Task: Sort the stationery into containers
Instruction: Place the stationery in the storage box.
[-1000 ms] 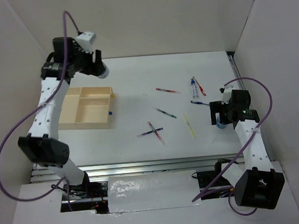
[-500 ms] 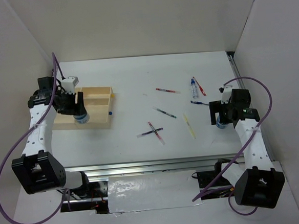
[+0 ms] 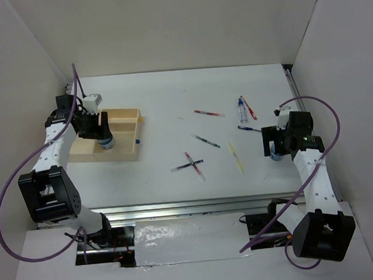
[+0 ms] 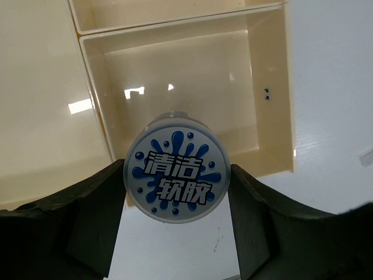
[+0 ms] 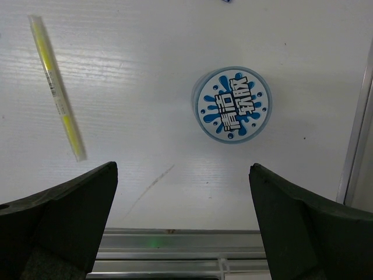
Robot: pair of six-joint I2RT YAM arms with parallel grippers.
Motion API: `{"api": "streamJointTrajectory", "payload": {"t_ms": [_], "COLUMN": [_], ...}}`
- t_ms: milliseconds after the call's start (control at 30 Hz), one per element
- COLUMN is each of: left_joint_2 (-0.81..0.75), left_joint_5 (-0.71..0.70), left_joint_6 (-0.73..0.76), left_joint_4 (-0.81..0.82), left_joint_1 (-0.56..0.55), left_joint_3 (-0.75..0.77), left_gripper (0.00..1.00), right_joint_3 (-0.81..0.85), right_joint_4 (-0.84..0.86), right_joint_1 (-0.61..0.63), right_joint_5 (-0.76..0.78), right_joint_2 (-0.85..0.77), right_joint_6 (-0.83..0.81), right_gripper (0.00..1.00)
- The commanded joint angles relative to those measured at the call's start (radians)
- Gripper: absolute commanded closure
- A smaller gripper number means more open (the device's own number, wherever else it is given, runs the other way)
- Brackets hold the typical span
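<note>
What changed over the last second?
Left gripper, shut on a blue-white cylinder, swung down from high behind the tray to hang over it. Nothing released. Right gripper, open above the other cylinder, and the loose pens stayed put.

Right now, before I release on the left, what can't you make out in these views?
- Left wrist: whether the canister between the left fingers touches the tray floor; its own lid hides the base.
- Top: that same canister's upper part, covered by the left arm.
- Top: the second canister, mostly under the right arm.
- Top: the pens' markings, too small.
</note>
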Motion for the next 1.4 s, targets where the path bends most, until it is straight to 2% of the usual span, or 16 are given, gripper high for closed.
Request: {"api": "streamJointTrajectory", "payload": {"t_ms": [0, 167, 300, 567, 667, 900, 1133, 1167, 1233, 1267, 1300, 1367], "left_joint_2": [0.018, 0.054, 0.071, 0.081, 0.093, 0.122, 0.137, 0.128, 0.121, 0.110, 0.102, 0.084], "left_joint_5": [-0.006, -0.037, -0.043, -0.111, -0.111, -0.123, -0.114, -0.111, -0.112, -0.097, -0.100, -0.108], "left_joint_6": [-0.015, 0.001, 0.010, 0.002, 0.011, -0.002, -0.008, -0.011, -0.021, -0.022, -0.025, -0.030], "left_joint_4": [0.106, 0.144, 0.170, 0.298, 0.313, 0.332, 0.315, 0.310, 0.292, 0.280, 0.267, 0.258], "left_joint_1": [-0.017, -0.039, -0.049, -0.054, -0.057, -0.063, -0.068, -0.068, -0.075, -0.074, -0.078, -0.089], "left_joint_3": [0.003, -0.014, -0.040, -0.093, -0.096, -0.073, -0.048, -0.045, -0.031, -0.016, -0.008, 0.013], "left_gripper": [0.83, 0.82, 0.71, 0.72, 0.68, 0.66, 0.47, 0.39, 0.35, 0.21, 0.17, 0.15], "right_joint_3": [0.044, 0.039, 0.034, 0.053, 0.054, 0.051, 0.068, 0.068, 0.077, 0.082, 0.088, 0.099], "right_joint_4": [-0.007, -0.001, 0.006, -0.008, -0.008, -0.010, -0.030, -0.030, -0.043, -0.051, -0.065, -0.074], "right_joint_1": [-0.004, -0.004, -0.006, -0.007, -0.007, -0.007, -0.010, -0.010, -0.012, -0.012, -0.012, -0.014], "right_joint_5": [0.011, 0.017, 0.040, 0.045, 0.042, 0.039, 0.039, 0.039, 0.039, 0.037, 0.036, 0.030], "right_joint_2": [-0.001, 0.002, 0.004, 0.028, 0.031, 0.042, 0.060, 0.063, 0.076, 0.082, 0.086, 0.105], "right_joint_6": [0.003, 0.004, 0.009, 0.010, 0.012, 0.013, -0.003, -0.006, -0.013, -0.016, -0.017, -0.019], "right_gripper": [0.00, 0.00, 0.00, 0.00, 0.00, 0.00, 0.00, 0.00, 0.00, 0.00, 0.00, 0.00]}}
